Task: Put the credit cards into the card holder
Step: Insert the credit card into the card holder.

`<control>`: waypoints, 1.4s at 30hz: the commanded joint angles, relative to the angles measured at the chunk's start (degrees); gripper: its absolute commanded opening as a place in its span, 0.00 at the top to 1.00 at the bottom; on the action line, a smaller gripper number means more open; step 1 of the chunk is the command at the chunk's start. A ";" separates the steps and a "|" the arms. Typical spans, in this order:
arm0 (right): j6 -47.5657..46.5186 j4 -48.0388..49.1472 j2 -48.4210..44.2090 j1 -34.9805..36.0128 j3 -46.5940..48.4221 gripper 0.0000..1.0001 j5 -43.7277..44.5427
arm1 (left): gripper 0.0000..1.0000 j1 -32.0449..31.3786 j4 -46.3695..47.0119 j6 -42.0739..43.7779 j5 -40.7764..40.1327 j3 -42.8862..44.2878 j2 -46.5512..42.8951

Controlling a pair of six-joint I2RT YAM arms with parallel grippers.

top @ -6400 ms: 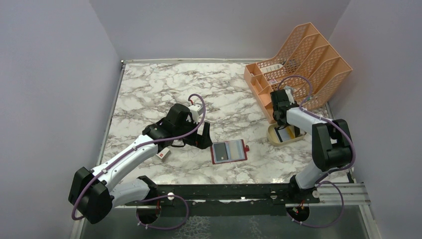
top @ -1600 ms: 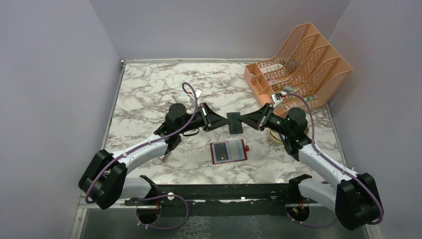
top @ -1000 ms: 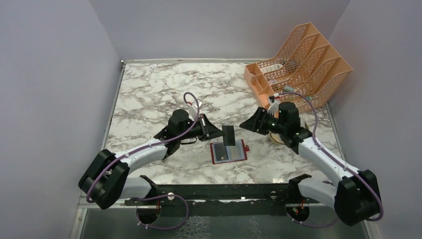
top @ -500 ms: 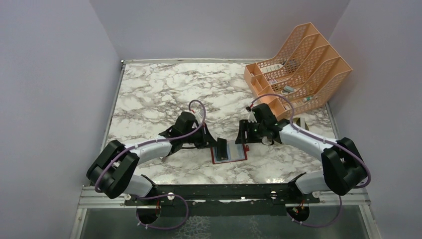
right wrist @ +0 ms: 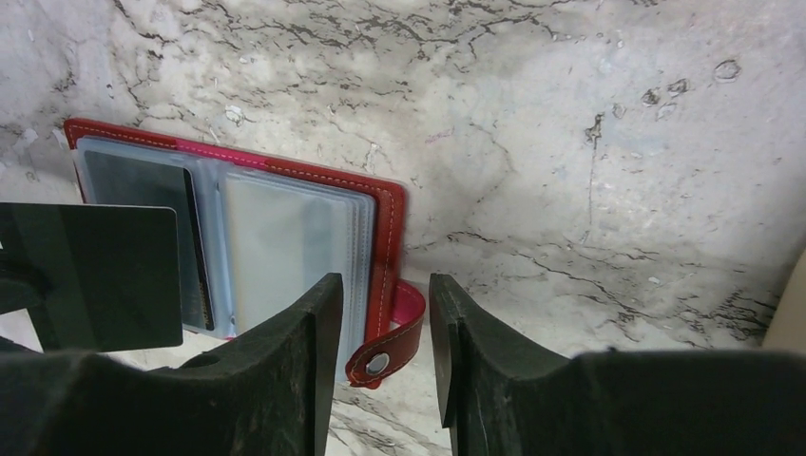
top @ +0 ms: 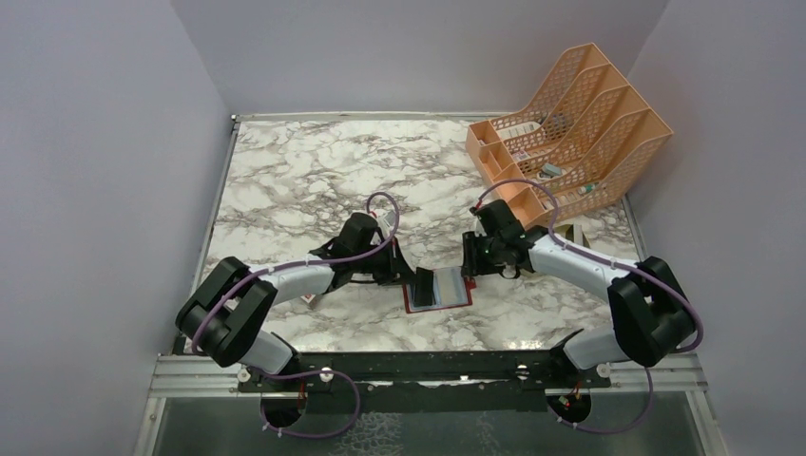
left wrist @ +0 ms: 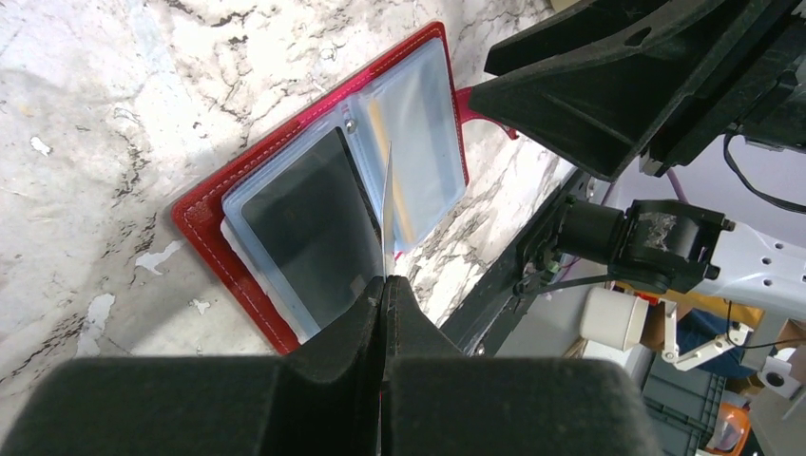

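Lowered from mid-air, my left gripper (left wrist: 385, 281) pinches a dark card (right wrist: 90, 275) above the open wallet (right wrist: 390, 204), unslotted; my right gripper (right wrist: 383, 285) hangs spread, empty.

Two credit cards (right wrist: 95, 275) (right wrist: 133, 180), one card holder (right wrist: 392, 247)

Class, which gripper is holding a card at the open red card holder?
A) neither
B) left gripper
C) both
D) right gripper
B: the left gripper pinches a dark card on edge by the card holder; the right gripper holds nothing.
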 commanded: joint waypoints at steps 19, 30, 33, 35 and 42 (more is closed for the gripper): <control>4.82 7.41 -2.62 1.68 -9.32 0.79 -2.91 | 1.00 0.39 0.26 1.39 3.84 2.34 3.26; 4.96 7.50 -2.45 1.76 -9.12 0.79 -3.16 | 1.00 0.40 1.79 0.64 4.32 2.06 4.89; 5.03 7.62 -2.62 1.75 -9.16 0.79 -3.38 | 1.00 0.33 2.08 0.22 3.92 1.95 5.34; 5.06 7.54 -2.71 1.72 -9.14 0.79 -3.31 | 1.00 0.36 2.35 -0.44 3.64 1.82 5.52; 4.87 7.52 -2.98 1.76 -9.21 0.80 -2.93 | 1.00 0.40 0.48 -1.34 1.79 1.48 5.07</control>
